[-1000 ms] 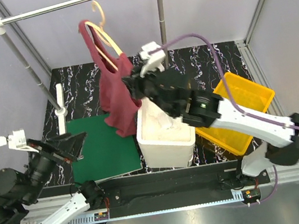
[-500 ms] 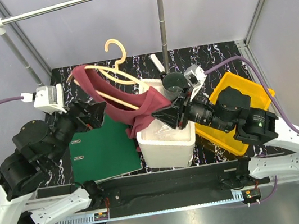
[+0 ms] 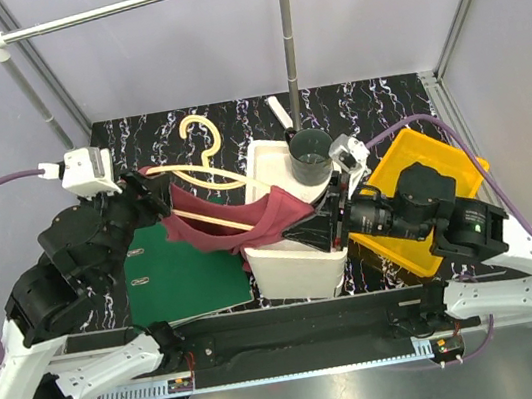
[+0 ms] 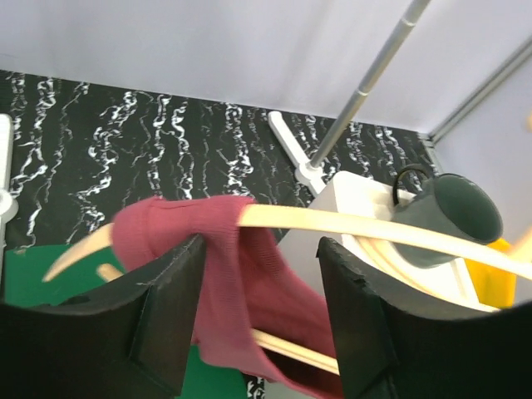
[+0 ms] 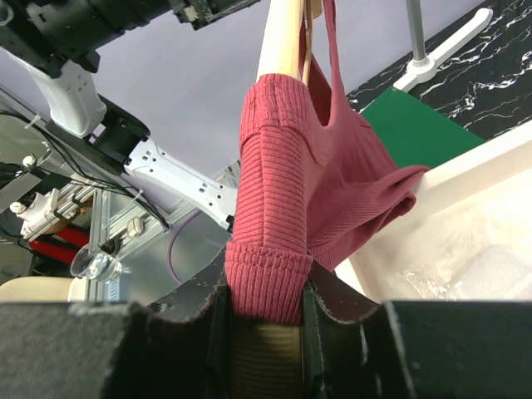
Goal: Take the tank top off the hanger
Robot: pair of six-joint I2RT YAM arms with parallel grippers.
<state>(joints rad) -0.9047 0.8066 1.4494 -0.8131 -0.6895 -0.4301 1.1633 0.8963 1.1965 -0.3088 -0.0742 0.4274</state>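
The tan wooden hanger lies nearly level above the table, off the rail, hook pointing away. The maroon tank top sags beneath it, both straps over its arms. My right gripper is shut on the cloth-covered right end of the hanger; ribbed tank top fills the right gripper. My left gripper is at the left end. Seen from the left wrist, the left gripper is open around the strap of the tank top, under the hanger arm. Cloth touches one finger.
A white bin sits under the garment with a dark mug at its far rim. A yellow crate is to its right, a green mat to its left. The grey rail and its post stand behind.
The hanger with the tank top has come off the rail and down over the bin in my right gripper. My left arm rose to the left strap and its jaws narrowed.
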